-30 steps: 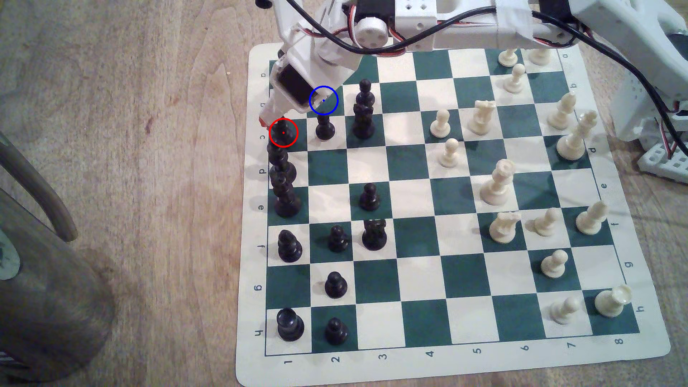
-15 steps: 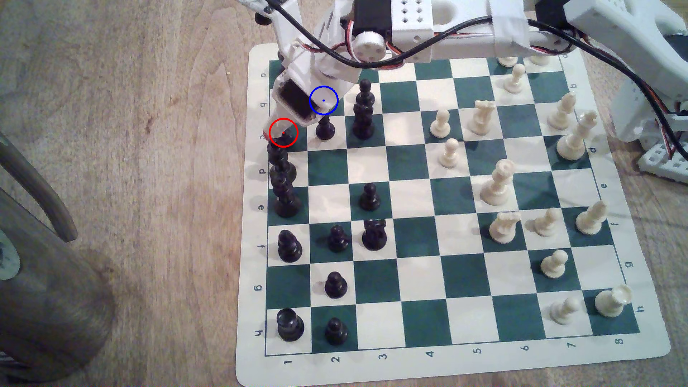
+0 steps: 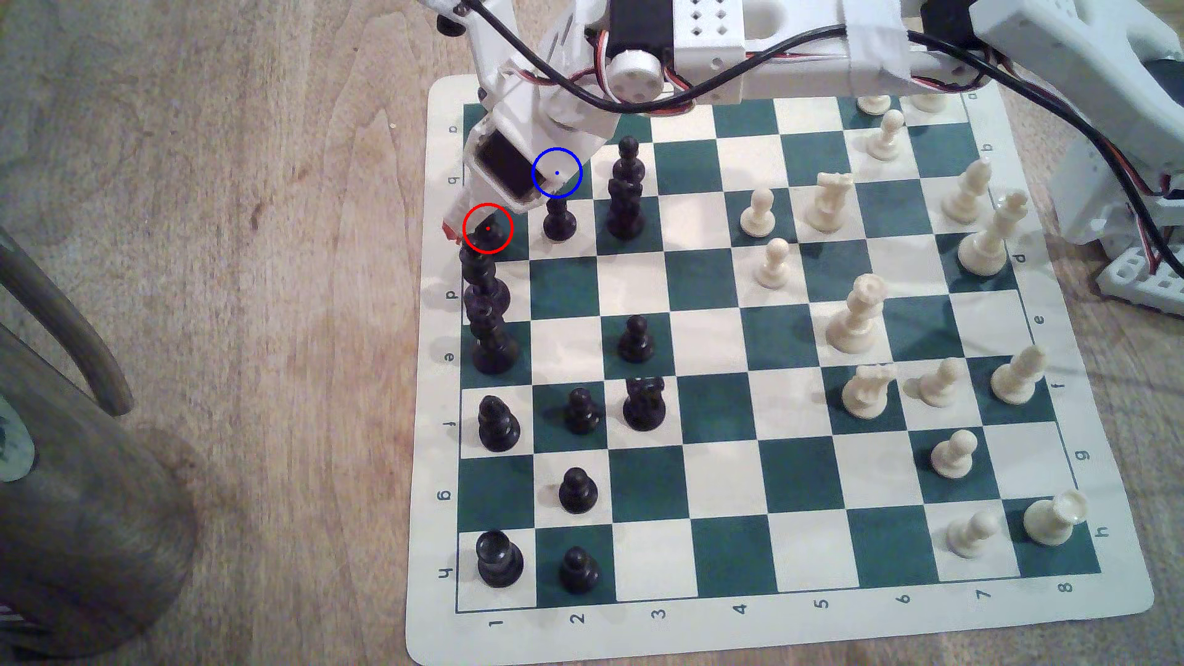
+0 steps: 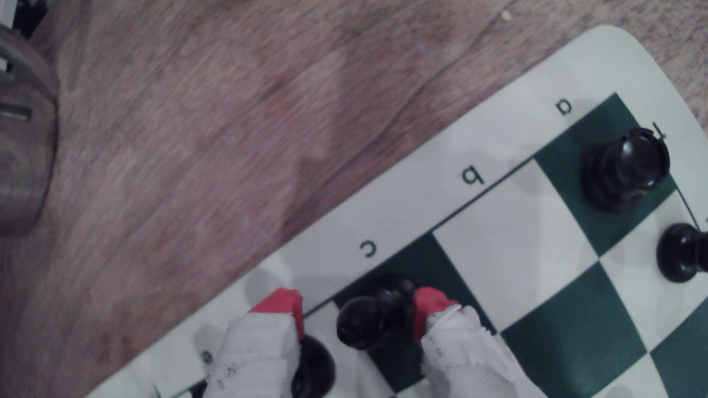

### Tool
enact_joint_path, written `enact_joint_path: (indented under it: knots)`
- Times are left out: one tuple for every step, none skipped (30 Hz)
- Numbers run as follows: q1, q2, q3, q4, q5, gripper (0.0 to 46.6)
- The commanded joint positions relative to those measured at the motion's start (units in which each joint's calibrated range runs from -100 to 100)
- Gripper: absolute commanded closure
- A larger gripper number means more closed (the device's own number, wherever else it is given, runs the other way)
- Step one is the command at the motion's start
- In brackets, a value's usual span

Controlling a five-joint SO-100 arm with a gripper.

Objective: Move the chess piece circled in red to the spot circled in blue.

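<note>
The chess piece circled in red (image 3: pixel 490 238) is a black bishop on the green c1 square at the board's left edge in the exterior view, partly hidden by my arm. My gripper (image 3: pixel 471 230) is down around it and open. In the wrist view the bishop (image 4: pixel 367 321) stands between the red-tipped fingers (image 4: pixel 283 306) of the gripper (image 4: pixel 356 310), close against one and clear of the other. The spot circled in blue (image 3: pixel 557 172) is covered by my gripper housing in the exterior view. In the wrist view it is a bare green square (image 4: pixel 574 329).
A black pawn (image 3: pixel 559 221) stands just right of the bishop in the exterior view, and tall black pieces (image 3: pixel 485 282) crowd the squares below it. A black rook (image 4: pixel 628 168) sits on the corner square. A grey cylinder (image 3: pixel 83 512) stands off the board at the exterior view's left.
The gripper has come down from just above the bishop's head, so its fingers now reach lower around the piece. The bishop and the other pieces have not moved.
</note>
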Motion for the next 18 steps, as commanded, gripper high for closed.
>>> enact_joint_path:
  knots:
    - [0.6, -2.9, -4.6, -1.0, 0.3, 32.9]
    - [0.6, -2.9, -4.6, -1.0, 0.3, 33.7]
    - [0.6, -3.0, -4.6, -1.0, 0.3, 35.5]
    - [0.6, -3.1, -4.6, -1.0, 0.3, 39.0]
    - [0.6, -3.2, -4.6, -1.0, 0.3, 42.8]
    - [0.6, -3.2, -4.6, -1.0, 0.3, 44.4]
    - [0.6, -3.2, -4.6, -1.0, 0.3, 46.0]
    - [0.5, -3.3, -4.6, -1.0, 0.4, 46.4]
    - [0.4, -3.3, -4.6, -1.0, 0.5, 46.4]
    - [0.3, -3.3, -4.6, -0.8, 0.7, 46.4]
    - [0.2, -3.3, -4.6, -0.8, 0.8, 46.4]
    - [0.2, -3.3, -4.6, -0.8, 0.9, 46.4]
    - [0.2, -3.3, -4.6, -0.8, 0.9, 46.4]
    - [0.2, -3.6, -4.8, -0.8, 0.9, 46.4]
    - [0.3, -3.9, -5.0, -0.8, 0.9, 46.4]
    - [0.4, -4.3, -5.4, -0.8, 1.0, 46.4]
    - [0.6, -4.9, -5.7, -0.8, 1.0, 46.4]
    - [0.9, -6.1, -6.3, -0.8, 1.1, 46.4]
